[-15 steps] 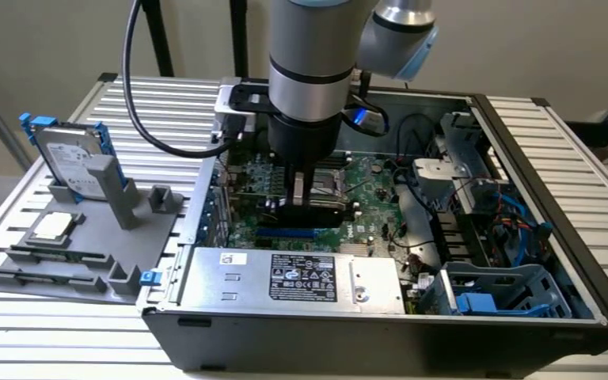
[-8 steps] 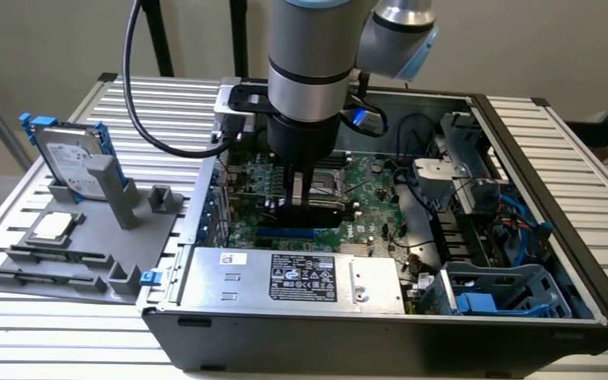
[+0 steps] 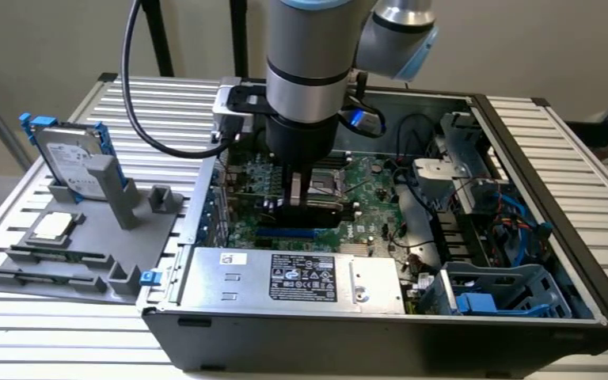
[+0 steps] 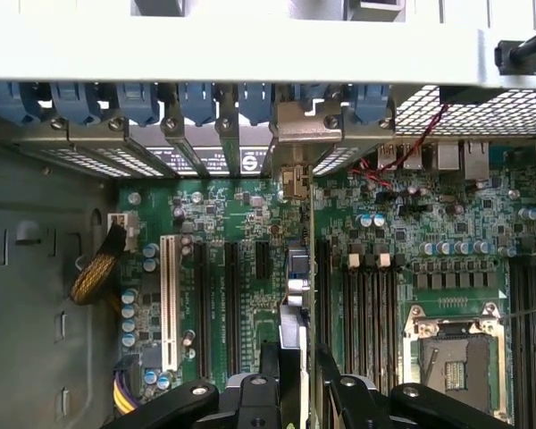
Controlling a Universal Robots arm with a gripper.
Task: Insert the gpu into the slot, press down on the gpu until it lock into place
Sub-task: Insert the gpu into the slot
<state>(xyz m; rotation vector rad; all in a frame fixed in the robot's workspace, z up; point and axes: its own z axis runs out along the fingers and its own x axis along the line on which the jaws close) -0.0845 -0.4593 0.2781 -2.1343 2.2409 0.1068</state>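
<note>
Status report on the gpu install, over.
Claw closed on the gpu. It stands upright at the slot, lock unconfirmed. Nothing blocking it.

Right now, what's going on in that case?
The robot arm is reaching down into the open PC case. Its claw is closed on the gpu, which stands edge-on on the green motherboard at the blue slot. I can't tell whether the card is fully seated or locked.
</note>
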